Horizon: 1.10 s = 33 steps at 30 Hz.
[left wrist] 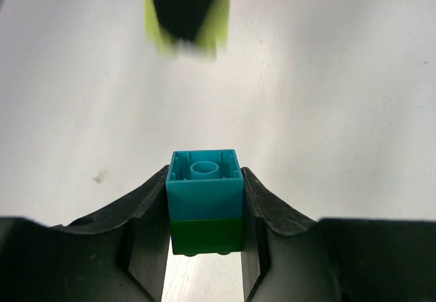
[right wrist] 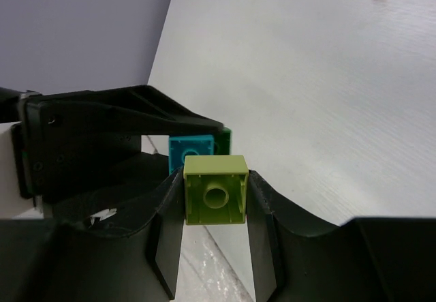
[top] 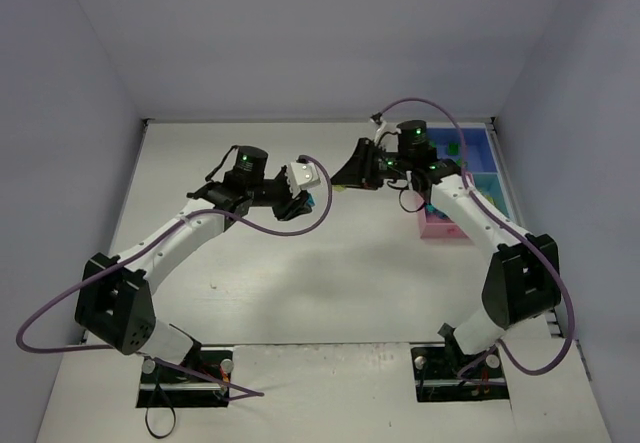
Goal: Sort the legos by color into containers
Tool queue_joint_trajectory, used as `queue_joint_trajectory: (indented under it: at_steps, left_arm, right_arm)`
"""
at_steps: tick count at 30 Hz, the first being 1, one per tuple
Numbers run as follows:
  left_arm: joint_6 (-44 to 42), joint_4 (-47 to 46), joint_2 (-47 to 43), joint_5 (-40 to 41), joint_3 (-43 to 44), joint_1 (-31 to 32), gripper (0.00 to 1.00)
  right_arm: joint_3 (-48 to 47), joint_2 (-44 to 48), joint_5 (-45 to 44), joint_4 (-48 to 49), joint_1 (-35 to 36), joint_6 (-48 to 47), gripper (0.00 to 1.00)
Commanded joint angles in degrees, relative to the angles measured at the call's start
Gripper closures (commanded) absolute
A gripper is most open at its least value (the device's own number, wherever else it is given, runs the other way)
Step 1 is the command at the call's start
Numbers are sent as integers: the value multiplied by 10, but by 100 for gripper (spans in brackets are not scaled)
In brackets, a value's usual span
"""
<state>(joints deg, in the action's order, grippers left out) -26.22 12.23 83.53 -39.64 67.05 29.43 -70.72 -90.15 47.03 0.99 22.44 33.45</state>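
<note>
**Top view.**
- Bench [top: 300, 293]: pale, with both arms bolted at its near edge.
- Left fingers [top: 298, 204] and right fingers [top: 349, 174]: raised over mid-bench, tips facing each other, near but apart.
- Pink tray [top: 445, 227] and blue tray [top: 482, 158]: joined, at the far right of the bench beneath the right arm. A few small bricks lie in the blue one.

**Left wrist view.**
- Left fingers: drawn in narrowly on a two-brick stack [left wrist: 206, 210], pinching both flanks, clear of the bench.
- The stack is a cyan brick [left wrist: 204, 189] joined to a dark green brick [left wrist: 206, 235], the cyan nearer the lens.
- The right fingers show beyond as a dark blur, well apart from the stack.

**Right wrist view.**
- Right fingers: clamped on a single yellow-green brick [right wrist: 216, 191], hollow underside facing the lens, held off the bench.
- The left fingers and their stack sit just behind it.
</note>
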Motion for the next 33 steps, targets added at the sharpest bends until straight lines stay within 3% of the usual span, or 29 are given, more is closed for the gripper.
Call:
queue_joint_trajectory:
  at_steps: [1, 5, 8, 12, 16, 20, 27, 31, 32, 33]
  left_arm:
    - [28, -41, -6, -13, -13, -17, 97]
    - [52, -48, -5, -10, -20, -17, 97]
    - [66, -37, -11, 4, -17, -17, 97]
    - [80, -23, -44, 28, -19, -17, 97]
    - [100, -30, -71, 50, -42, -17, 97]
    - [108, -48, -95, 65, -63, -12, 97]
    - [107, -45, -108, 81, -58, -1, 97]
    - [106, -46, -110, 83, -58, 2, 97]
    - [106, -45, -108, 83, -58, 2, 97]
    - [106, -45, -107, 82, -56, 3, 97]
  right_arm:
    - [-6, 42, 12, -7, -53, -31, 97]
    - [-11, 51, 11, -42, -93, -77, 97]
    - [-23, 62, -46, -102, -154, -118, 100]
    - [-20, 81, -263, -148, -244, -131, 100]
    - [-6, 78, -403, -151, -324, -127, 100]
    - [-28, 31, -446, -151, -403, -131, 97]
    - [-79, -74, -453, -150, -441, -111, 90]
    - [-84, -117, -458, -148, -441, -108, 74]
    - [-83, -122, -461, -148, -441, -108, 62]
    - [-82, -125, -459, -148, -441, -107, 57]
